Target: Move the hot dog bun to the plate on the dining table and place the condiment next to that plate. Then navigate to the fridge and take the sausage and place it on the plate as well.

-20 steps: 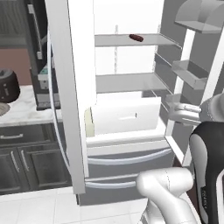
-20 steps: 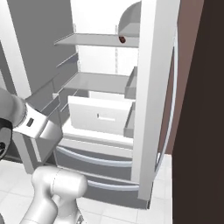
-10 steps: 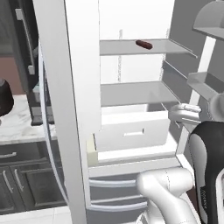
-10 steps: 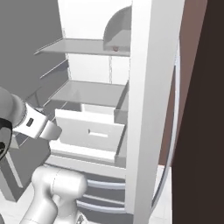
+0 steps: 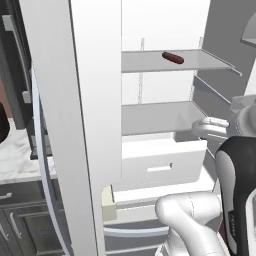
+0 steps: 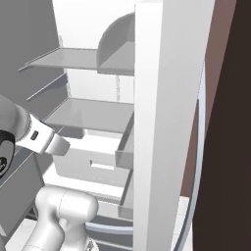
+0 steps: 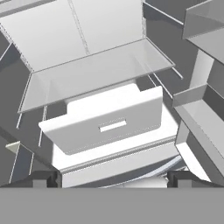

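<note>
Smooth matt white drawer (image 7: 105, 122), translucent glass shelf (image 7: 96, 72)

No readable text, label, brand, number or sign anywhere. Fridge (image 5: 95, 100) walls, shelves and drawer (image 7: 107, 122) plain white and grey. Small pale marks on robot arm (image 5: 239, 200) too blurred to read.

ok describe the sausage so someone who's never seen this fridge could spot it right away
Start at the open fridge and look at its upper glass shelf in the left base view. The sausage lies there alone toward the back right: a small dark reddish-brown roll, the only coloured thing among white and grey shelves and the drawer.
</note>
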{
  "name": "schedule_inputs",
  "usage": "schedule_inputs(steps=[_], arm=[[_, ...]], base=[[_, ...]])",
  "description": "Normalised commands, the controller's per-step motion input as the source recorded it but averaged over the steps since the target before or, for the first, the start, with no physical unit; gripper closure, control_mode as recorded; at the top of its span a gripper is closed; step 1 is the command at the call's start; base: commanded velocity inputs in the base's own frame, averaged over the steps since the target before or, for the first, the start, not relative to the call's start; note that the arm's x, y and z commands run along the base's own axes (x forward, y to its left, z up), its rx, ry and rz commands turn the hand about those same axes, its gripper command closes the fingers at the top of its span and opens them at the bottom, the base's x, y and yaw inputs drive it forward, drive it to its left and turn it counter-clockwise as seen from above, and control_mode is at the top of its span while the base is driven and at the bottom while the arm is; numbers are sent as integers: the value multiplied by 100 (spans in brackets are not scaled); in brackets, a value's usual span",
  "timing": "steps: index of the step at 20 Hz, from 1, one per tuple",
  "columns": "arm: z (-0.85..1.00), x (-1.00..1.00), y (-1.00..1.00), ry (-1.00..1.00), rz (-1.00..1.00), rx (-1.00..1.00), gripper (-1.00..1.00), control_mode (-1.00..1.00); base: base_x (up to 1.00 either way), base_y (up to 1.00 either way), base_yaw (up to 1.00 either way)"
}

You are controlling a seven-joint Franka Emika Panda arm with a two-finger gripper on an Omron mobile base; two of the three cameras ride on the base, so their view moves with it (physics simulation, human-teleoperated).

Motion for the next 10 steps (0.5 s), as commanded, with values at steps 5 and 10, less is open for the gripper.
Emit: schedule_inputs(steps=[5,10], arm=[[0,0,0,0,0,0,-100,100],[10,25,-7,0,0,0,-100,-100]], base=[[75,-14,-3],[43,-9,-2]])
